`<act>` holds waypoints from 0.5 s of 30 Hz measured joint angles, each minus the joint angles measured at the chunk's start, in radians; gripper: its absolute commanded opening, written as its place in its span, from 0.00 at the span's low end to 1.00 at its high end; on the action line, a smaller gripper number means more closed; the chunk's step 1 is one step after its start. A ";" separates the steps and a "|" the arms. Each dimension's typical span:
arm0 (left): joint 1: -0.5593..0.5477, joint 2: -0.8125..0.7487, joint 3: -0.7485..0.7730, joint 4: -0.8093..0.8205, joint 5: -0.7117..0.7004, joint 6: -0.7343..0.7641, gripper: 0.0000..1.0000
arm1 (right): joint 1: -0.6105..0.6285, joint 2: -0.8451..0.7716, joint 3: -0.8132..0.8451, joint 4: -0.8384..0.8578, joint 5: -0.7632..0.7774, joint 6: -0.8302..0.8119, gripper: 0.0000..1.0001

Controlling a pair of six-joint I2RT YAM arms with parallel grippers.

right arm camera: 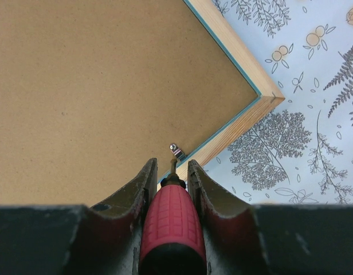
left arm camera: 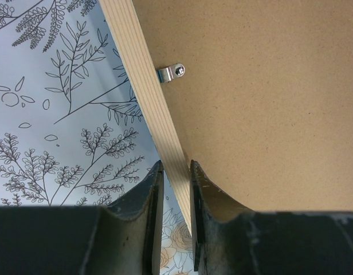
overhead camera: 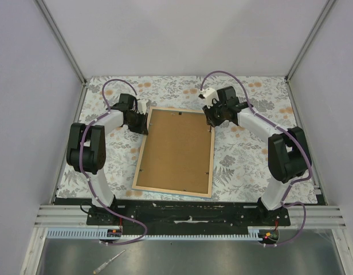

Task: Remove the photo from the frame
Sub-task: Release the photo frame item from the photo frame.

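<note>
The left gripper (left arm camera: 175, 172) pinches the frame (left arm camera: 146, 86) at its wooden edge. The right gripper (right arm camera: 171, 167) clamps a red screwdriver (right arm camera: 172, 220), with its tip just beside a metal clip (right arm camera: 176, 151).

The photo (overhead camera: 175, 150) lies face down, print hidden.

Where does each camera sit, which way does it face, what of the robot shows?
Top external: above and behind, looking down on left arm, right arm and the face-down frame.
Left wrist: looking along the left gripper straddling the frame's rail.
Right wrist: looking along the right gripper holding a screwdriver toward a clip.
Shared: all show the backing board.
</note>
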 measured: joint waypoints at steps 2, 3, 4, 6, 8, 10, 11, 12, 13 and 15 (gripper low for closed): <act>0.002 0.000 0.000 0.000 0.000 0.000 0.04 | 0.000 0.006 0.005 0.000 -0.002 -0.003 0.00; 0.003 0.000 0.000 0.000 0.001 -0.001 0.04 | 0.000 0.006 0.006 -0.003 -0.002 -0.004 0.00; 0.003 0.000 0.000 0.000 0.002 -0.001 0.04 | 0.000 0.006 0.006 -0.006 -0.002 -0.004 0.00; 0.004 0.000 0.000 0.000 0.002 -0.001 0.04 | 0.000 0.006 0.008 -0.008 -0.002 -0.007 0.00; 0.004 0.000 0.000 0.000 0.003 -0.004 0.04 | 0.000 0.008 0.008 -0.006 0.000 -0.008 0.00; 0.005 0.001 0.000 0.000 0.003 -0.007 0.03 | 0.001 0.009 0.008 -0.001 0.004 -0.008 0.00; 0.005 0.001 0.000 0.000 0.003 -0.008 0.04 | 0.002 0.009 0.008 0.001 0.009 -0.009 0.00; 0.005 0.001 0.000 0.000 0.003 -0.008 0.03 | 0.002 0.009 0.008 0.002 0.014 -0.010 0.00; 0.005 0.001 0.000 0.000 0.003 -0.008 0.03 | 0.003 0.009 0.008 0.005 0.018 -0.011 0.00; 0.005 0.001 0.000 0.000 0.003 -0.009 0.03 | 0.004 0.009 0.003 0.018 0.029 -0.011 0.00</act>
